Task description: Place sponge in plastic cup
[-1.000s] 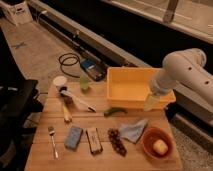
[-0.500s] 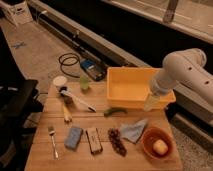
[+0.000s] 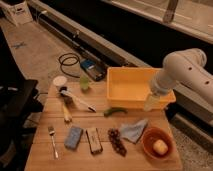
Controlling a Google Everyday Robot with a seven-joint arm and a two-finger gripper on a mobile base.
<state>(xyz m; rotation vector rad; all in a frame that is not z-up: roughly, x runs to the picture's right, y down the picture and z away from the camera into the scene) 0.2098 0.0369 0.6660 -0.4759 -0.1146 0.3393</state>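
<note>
Blue-grey rectangular sponge (image 3: 73, 137) lies flat on the wooden counter (image 3: 100, 122), near-left part, between a metal fork (image 3: 52, 141) on its left and a dark wrapped bar (image 3: 93, 140) just beside it on the right. It touches neither, as far as can be seen. Its long axis runs roughly near-to-far, w/ the far end leaning a bit right.

The gripper (image 3: 151, 103) hangs well apart from it, at the right front corner of the yellow plastic bin (image 3: 130, 100), high over the counter's far-right part, on the end of the white arm (image 3: 182, 70). So from the jaws the sponge lies toward the left of the view and nearer the camera, diagonally across the counter. Can't tell whether the gripper is released or clenched; nothing obvious is held.

Target is prob. the pale-green translucent plastic cup (image 3: 85, 83), upright at the far edge of the counter, just left of the bin. It is well apart from the sponge, further back and slightly right of it. A white round cup or lid (image 3: 60, 80) sits further left; can't say which it is.

Judgement: grasp not begun yet. The approach needs a long reach across, and closing across the sponge's short side looks easiest, w/ the bar close enough to get nudged.

Hard to make out: a crumpled blue cloth (image 3: 132, 131) and an orange bowl (image 3: 148, 145) lie between gripper and sponge on the near side. The gripper's tip blends into the bin wall, and the arm's base is cut off at right.
</note>
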